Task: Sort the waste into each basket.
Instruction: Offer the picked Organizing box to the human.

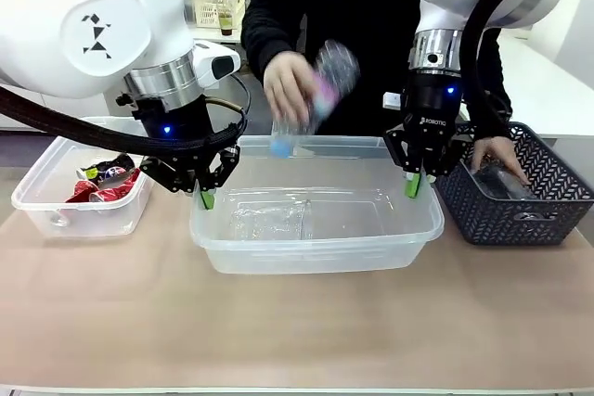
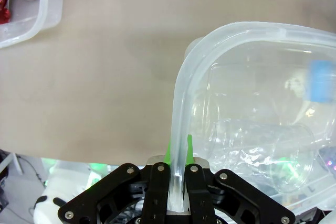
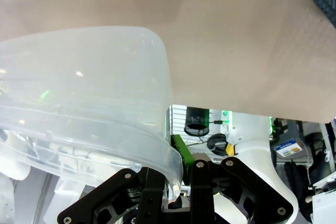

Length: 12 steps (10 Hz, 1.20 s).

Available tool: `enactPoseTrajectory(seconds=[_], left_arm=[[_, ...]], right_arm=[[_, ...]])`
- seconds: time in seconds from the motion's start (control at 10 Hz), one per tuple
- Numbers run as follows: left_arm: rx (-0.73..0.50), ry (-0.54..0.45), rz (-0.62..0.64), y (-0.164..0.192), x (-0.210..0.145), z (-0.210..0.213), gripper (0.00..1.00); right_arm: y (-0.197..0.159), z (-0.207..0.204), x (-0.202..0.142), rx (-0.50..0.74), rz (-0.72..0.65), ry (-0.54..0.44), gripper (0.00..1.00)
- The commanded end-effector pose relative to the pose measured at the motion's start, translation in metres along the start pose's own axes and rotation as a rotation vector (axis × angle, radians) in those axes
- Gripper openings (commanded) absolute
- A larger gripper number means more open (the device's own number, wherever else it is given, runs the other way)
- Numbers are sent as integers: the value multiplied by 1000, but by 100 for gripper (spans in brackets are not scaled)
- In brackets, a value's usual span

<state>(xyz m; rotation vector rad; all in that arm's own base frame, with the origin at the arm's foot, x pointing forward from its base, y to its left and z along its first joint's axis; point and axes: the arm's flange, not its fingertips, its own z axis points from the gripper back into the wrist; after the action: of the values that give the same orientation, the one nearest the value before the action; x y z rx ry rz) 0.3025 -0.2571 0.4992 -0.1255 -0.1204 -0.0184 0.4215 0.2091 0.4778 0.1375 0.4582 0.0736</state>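
Two hands (image 1: 206, 194) (image 1: 414, 183) clamp one tub (image 1: 316, 252); two tubs total.

clear tubs (image 1: 316, 229), dark grey lattice basket (image 1: 548, 201)

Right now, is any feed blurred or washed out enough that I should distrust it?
Front view: the clear bottle in the person's hand is motion-blurred; the rest is sharp. Left wrist view: the tub rim is crisp, its contents hazy through the plastic. Right wrist view: the tub wall is milky with small glints.
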Motion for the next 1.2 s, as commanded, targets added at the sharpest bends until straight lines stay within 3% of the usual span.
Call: enactPoseTrajectory(seconds=[0.0,1.1], left_arm=[[9,-5,12,-1,-3,-1,4],[9,-5,12,-1,-3,-1,4]], right_arm=[[0,1,-5,8,5,-7,6],[0,1,-5,8,5,-7,6]])
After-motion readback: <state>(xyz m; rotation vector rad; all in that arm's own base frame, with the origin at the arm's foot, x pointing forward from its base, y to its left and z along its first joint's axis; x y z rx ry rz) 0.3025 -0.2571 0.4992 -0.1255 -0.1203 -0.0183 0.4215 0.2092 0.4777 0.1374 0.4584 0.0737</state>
